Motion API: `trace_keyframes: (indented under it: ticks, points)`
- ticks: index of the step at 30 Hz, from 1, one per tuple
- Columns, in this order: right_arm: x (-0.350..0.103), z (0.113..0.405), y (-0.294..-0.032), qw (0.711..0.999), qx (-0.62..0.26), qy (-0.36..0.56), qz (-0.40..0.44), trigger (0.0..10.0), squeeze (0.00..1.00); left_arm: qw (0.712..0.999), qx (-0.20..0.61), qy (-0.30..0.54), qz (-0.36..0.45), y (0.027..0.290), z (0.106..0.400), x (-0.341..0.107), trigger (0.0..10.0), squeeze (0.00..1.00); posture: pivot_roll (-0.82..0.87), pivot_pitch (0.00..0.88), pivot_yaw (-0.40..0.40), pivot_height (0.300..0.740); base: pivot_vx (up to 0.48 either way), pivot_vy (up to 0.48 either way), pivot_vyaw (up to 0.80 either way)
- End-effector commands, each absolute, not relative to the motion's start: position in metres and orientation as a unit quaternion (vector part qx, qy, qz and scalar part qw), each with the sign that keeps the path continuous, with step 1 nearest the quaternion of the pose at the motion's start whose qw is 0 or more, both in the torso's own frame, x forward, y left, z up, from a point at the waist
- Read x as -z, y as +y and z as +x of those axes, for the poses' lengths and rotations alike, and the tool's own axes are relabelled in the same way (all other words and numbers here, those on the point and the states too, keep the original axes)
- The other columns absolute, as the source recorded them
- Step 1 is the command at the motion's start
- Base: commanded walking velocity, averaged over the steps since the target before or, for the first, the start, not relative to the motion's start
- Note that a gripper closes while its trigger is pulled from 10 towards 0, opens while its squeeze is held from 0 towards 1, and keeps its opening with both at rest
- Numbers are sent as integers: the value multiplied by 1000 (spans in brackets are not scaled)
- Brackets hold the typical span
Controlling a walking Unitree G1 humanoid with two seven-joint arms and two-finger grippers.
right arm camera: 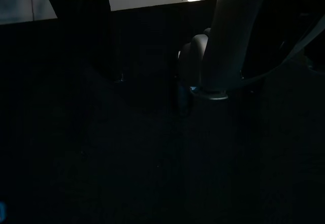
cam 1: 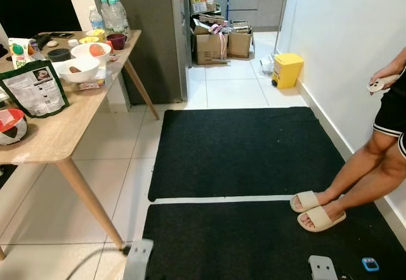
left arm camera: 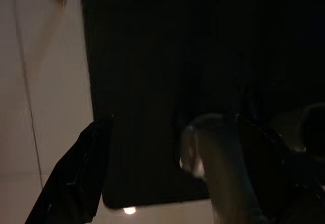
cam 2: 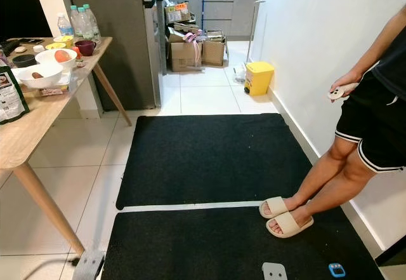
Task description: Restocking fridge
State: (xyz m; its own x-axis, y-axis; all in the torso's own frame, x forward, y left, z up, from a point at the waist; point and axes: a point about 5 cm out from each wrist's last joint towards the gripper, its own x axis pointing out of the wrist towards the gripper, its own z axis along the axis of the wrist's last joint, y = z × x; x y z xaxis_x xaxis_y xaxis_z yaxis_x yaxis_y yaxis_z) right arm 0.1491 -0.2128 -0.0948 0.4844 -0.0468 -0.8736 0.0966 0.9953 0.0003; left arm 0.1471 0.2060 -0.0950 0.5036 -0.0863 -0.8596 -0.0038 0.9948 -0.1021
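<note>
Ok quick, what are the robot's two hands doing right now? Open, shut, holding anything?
Left gripper: open and empty, hanging over the black mat.
Right gripper: cannot tell, its wrist view is too dark.

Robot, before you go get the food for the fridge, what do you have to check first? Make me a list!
1. Food within sight: ok. Bowls, water bottles and a green bag sit on the wooden table on the left.
2. Fridge found: ok, grey, straight past the table; its door looks closed.
3. Path ahead: ok. The black mats lie flat.
4. Person nearby: not ok to swing right; they stand on the mat's right edge by the wall.
5. Left tool: moving over the mat, open, holding nothing.
6. Right tool: cannot tell, its wrist view is too dark.
</note>
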Motion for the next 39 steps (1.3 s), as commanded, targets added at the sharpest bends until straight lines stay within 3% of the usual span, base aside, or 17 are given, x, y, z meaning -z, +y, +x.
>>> trace_keyframes:
  ticks: [1, 12, 39]
  points:
    - [95, 149, -213, 862, 43, 504, 30, 10000, 0, 865, 6, 498, -60, 207, 146, 95, 10000, 0, -5, 0, -15, 740, 0, 0, 0]
    - [94, 150, -212, 862, 36, 506, 24, 10000, 0, 873, 22, 485, -47, 201, 157, 92, 10000, 0, 4, 0, -20, 740, 0, 0, 0]
    - [94, 150, -214, 861, 41, 505, 28, 10000, 0, 859, 64, 507, -31, 190, 146, 98, 10000, 0, -5, 0, -19, 740, 47, 0, 0]
